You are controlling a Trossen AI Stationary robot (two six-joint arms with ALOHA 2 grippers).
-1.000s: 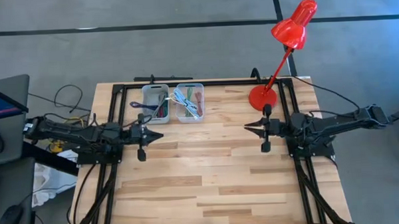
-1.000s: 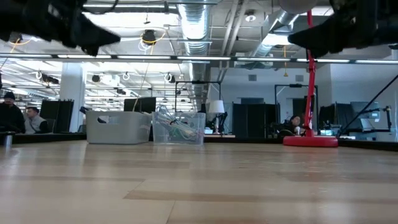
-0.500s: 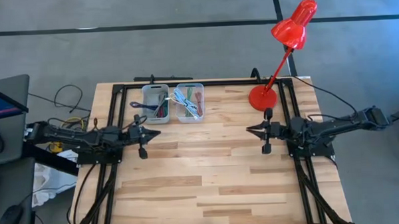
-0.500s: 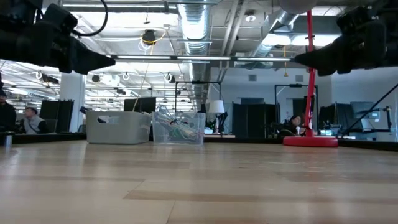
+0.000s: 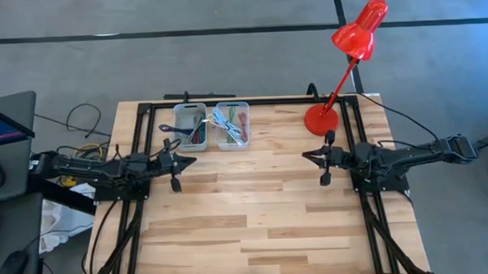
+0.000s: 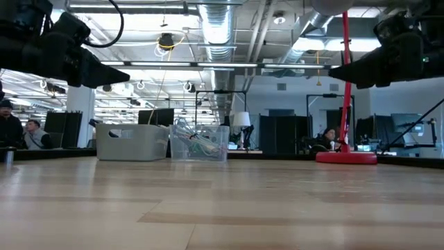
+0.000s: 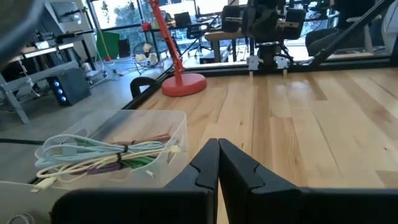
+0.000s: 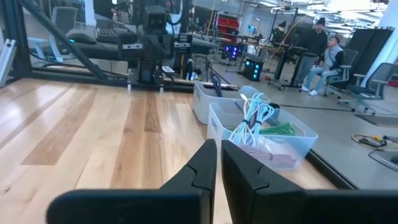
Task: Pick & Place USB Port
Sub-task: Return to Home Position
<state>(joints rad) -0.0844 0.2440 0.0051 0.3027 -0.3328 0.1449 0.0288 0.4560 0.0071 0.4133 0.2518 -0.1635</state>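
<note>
Left end effector (image 5: 189,162) and right end effector (image 5: 308,157): both closed, empty, tips facing each other above the surface (image 5: 254,202). Charge cables (image 5: 197,131) lie in the gray bin (image 5: 177,123), near the left tip, well apart from the right. Judged light, floppy, tangle-prone; grip at the bundled middle.

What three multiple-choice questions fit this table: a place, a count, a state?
1. Where is the red lamp's base? A between the bins B on the table near the right arm C on the floor
2. Bins on the table? A one B two C four
3. The left end effector is A shut, empty B wide open C gripping a cable
Answers: 1 B, high view shows it there; 2 B, gray bin beside clear bin; 3 A, fingers meet with nothing between.
</note>
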